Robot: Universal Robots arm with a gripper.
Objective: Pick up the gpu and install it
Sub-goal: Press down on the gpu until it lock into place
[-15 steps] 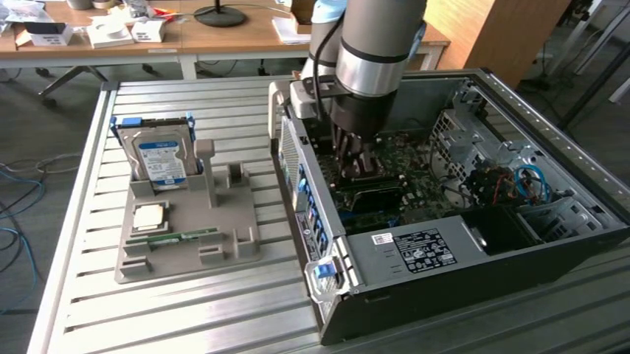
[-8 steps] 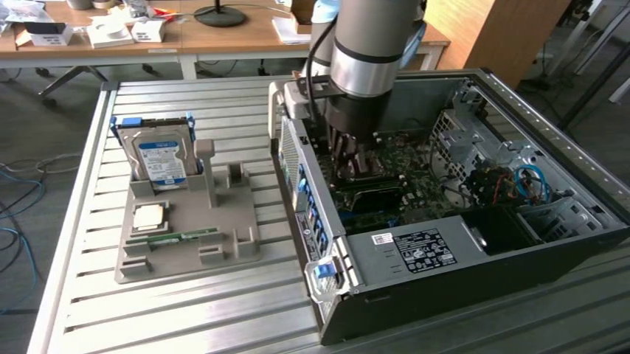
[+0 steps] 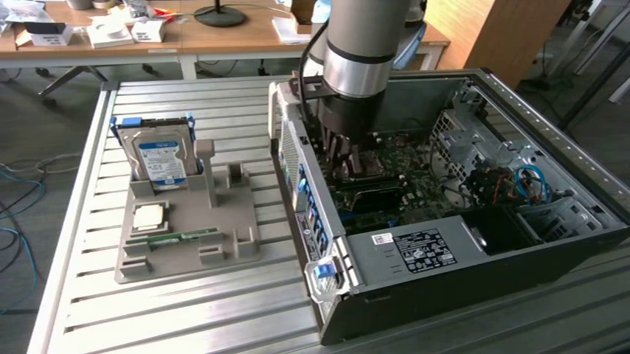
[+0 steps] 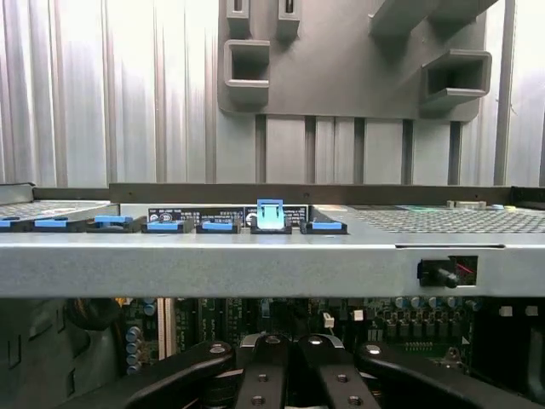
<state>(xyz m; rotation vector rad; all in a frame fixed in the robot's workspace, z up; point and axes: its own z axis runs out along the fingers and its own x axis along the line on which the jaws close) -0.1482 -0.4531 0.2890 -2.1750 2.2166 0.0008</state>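
gpu: I cannot make out the card with certainty; the tray's slots hold no card, and whatever sits below the gripper inside the case is hidden by the arm, so its place is a judgement only: probably down at the board under the gripper.
gripper (image 4: 289, 362): jaws drawn fully together, black fingers (image 4: 260, 375) side by side at the bottom middle of the wrist view; whether they pinch the card's edge cannot be told.
arm (image 3: 362, 51): upper middle of the exterior view, reaching straight down into the case.
case (image 3: 551, 184): right half of the exterior view, side open, board (image 3: 394, 169) exposed.
tray (image 3: 187, 251): grey holder, left of centre in the exterior view, on the slatted table (image 3: 79, 221).
hard drive (image 3: 161, 158): standing in the tray's rear slot.
memory stick (image 3: 177, 237): lying on the tray's front part.
blue latch (image 4: 269, 215): centre of the wrist view, on the case rim.
progress: pick-up looks done, judging by the tray; seating appears under way, not confirmed.
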